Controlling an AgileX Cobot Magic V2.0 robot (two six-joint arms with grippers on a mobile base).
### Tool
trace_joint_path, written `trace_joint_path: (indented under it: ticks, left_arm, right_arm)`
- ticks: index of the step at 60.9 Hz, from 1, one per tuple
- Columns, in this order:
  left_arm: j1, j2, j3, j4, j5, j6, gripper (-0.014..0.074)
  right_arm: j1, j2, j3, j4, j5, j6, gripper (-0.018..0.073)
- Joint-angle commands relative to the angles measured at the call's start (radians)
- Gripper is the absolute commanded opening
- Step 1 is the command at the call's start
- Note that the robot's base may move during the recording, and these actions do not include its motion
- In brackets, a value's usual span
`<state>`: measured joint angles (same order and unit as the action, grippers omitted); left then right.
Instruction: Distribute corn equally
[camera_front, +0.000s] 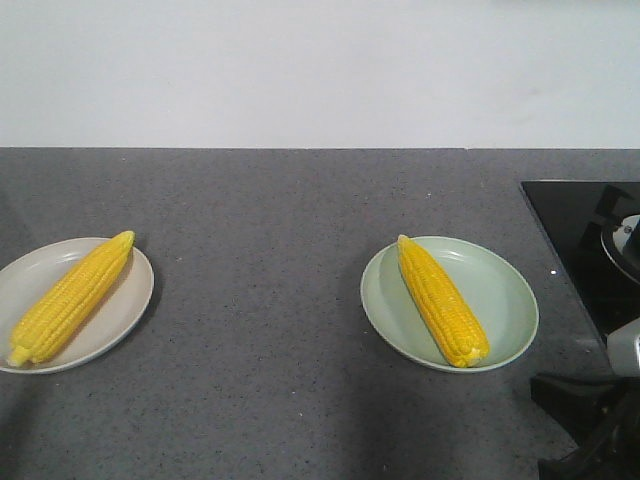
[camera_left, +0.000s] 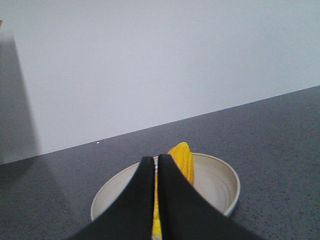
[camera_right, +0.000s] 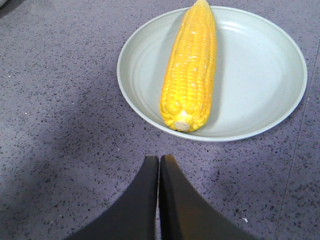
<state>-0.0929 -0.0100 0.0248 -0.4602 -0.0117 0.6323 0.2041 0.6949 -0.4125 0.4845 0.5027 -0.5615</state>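
Two plates sit on the grey countertop (camera_front: 300, 250), well apart: a beige plate (camera_front: 125, 300) at the left and a pale green plate (camera_front: 505, 300) at the right, near the black cooktop (camera_front: 570, 230). Each plate carries one corn cob: the left cob (camera_front: 70, 298) lies diagonally, tip pointing far-right; the right cob (camera_front: 442, 300) lies diagonally, tip pointing far-left. The left gripper (camera_left: 155, 159) has its fingers pressed together and holds nothing (it sits near the beige plate). The right gripper (camera_right: 159, 159) is likewise closed and empty, just short of the green plate. Judged from this layout, distribution appears complete; no further cobs are visible.
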Motion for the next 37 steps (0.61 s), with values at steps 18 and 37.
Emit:
trace_joint_path:
  ticks: [18,37]
  left_arm:
    - [0.021,-0.016,-0.022,-0.003,-0.043,0.001,-0.0006]
    - [0.021,-0.016,-0.022,0.229,-0.044,-0.261,-0.0006]
  right_arm:
    - [-0.004,-0.002,-0.028,0.018,-0.043,-0.009,-0.0006]
    - [-0.004,-0.002,-0.028,0.018,-0.043,-0.009,-0.0006]
